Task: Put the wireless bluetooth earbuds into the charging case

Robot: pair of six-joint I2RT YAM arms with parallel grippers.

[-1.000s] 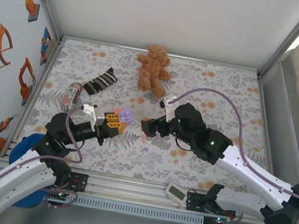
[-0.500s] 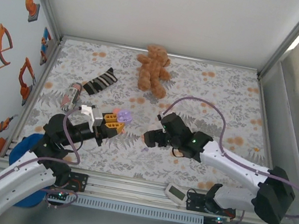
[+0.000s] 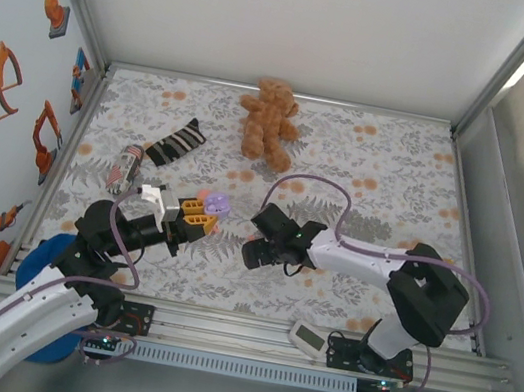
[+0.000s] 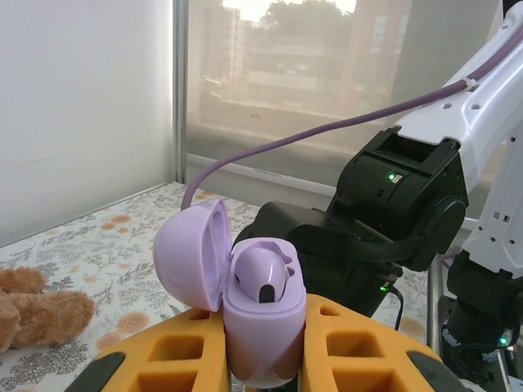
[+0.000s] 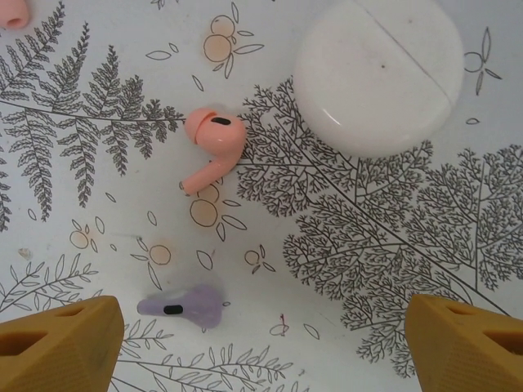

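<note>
Lilac case (image 4: 255, 322), lid open with 1 bud (image 4: 260, 274) seated, sits clamped in left gripper (image 4: 263, 359), while right gripper (image 5: 261, 336) hangs wide open over 1 pink bud (image 5: 211, 149) and 1 lilac bud (image 5: 185, 305) near white case (image 5: 377, 73).

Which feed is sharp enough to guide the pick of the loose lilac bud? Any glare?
Right wrist view: lilac earbud and pink earbud crisp, evenly lit, faint shadows. Left wrist view: bright backlight washes out the background, yet the lilac case is sharp.
</note>
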